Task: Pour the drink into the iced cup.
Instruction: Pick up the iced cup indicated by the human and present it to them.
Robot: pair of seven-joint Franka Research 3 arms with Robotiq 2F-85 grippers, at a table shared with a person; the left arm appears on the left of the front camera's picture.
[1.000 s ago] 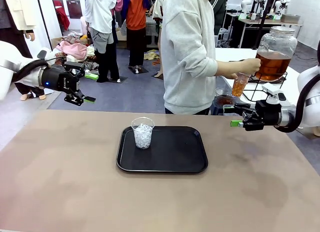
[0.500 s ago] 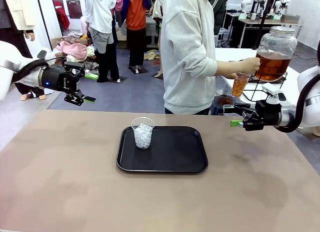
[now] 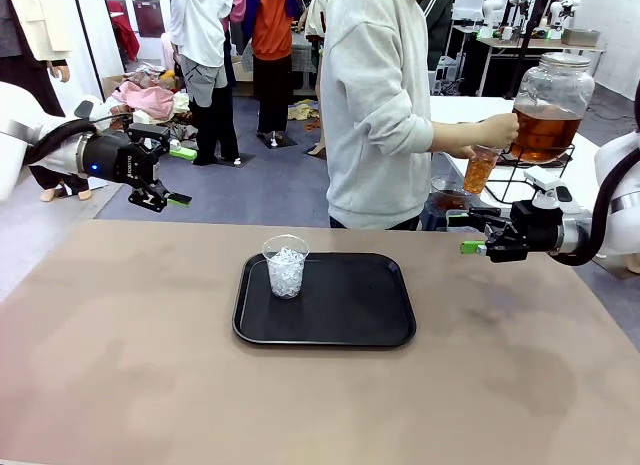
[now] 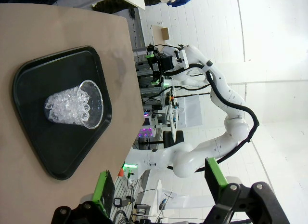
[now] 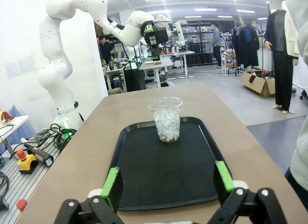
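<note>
Iced cup [image 3: 285, 267]: ice only; a hand [image 3: 497, 132] fills another cup [image 3: 481, 169] with drink [image 3: 545, 135] at the jar [image 3: 552, 85] (your pour's pending). Left gripper [image 3: 181, 176], right gripper [image 3: 473, 231] gape empty.

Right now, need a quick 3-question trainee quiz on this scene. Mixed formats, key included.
1. True or false: the iced cup stands on the black tray.
2. The person's hand holds the small cup of drink: A) beside the dispenser jar; B) over the tray; C) touching the iced cup.
3. Fill in: the left gripper and the right gripper hang above the table, jaws ____ and holding nothing.

Key: 1 true; 2 A; 3 open.
</note>
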